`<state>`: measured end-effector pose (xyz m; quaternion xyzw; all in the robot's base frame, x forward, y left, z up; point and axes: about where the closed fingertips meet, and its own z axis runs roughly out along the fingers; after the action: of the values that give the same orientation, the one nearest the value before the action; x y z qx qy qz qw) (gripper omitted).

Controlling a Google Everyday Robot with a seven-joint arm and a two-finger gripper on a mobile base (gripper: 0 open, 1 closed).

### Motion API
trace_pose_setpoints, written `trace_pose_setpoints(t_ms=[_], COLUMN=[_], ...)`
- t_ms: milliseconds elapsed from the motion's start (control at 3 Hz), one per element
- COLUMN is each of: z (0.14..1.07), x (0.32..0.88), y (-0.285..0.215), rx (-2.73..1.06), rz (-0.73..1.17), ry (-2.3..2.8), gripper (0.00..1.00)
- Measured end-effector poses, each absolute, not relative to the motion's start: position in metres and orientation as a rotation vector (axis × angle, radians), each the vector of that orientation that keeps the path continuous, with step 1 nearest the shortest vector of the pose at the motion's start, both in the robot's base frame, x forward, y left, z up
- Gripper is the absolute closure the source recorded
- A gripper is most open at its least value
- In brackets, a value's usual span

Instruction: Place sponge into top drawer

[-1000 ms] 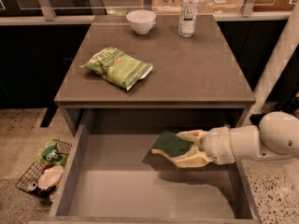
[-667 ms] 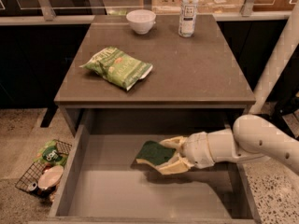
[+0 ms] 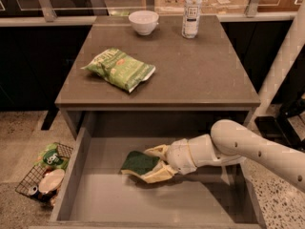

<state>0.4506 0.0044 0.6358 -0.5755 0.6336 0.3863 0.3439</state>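
From where I sat, the top drawer (image 3: pixel 143 199) was pulled wide open under the table (image 3: pixel 205 75). The gripper (image 3: pixel 146 163) was down inside it, fingers clamped on the sponge (image 3: pixel 137 160), green side up, low over the drawer floor around its middle. Couldn't tell if it touched. A wire basket (image 3: pixel 35 175) of trash sat on the floor to the left. Up top were a green snack bag (image 3: pixel 120 69), then a white bowl (image 3: pixel 144 21) and a water bottle (image 3: pixel 191 11) at the far edge.

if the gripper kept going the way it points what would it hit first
The gripper, inside the top drawer holding the sponge, would likely meet its floor; depth unclear.
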Motion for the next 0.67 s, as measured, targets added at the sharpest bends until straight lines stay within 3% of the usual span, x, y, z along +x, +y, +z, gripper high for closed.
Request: trace_pose_setpoints(t_ms=[667], z=[0.6362], x=[0.4492], y=[0.0058], rx=[-1.499], rz=[1.006], ry=[1.644], gripper=[0.54])
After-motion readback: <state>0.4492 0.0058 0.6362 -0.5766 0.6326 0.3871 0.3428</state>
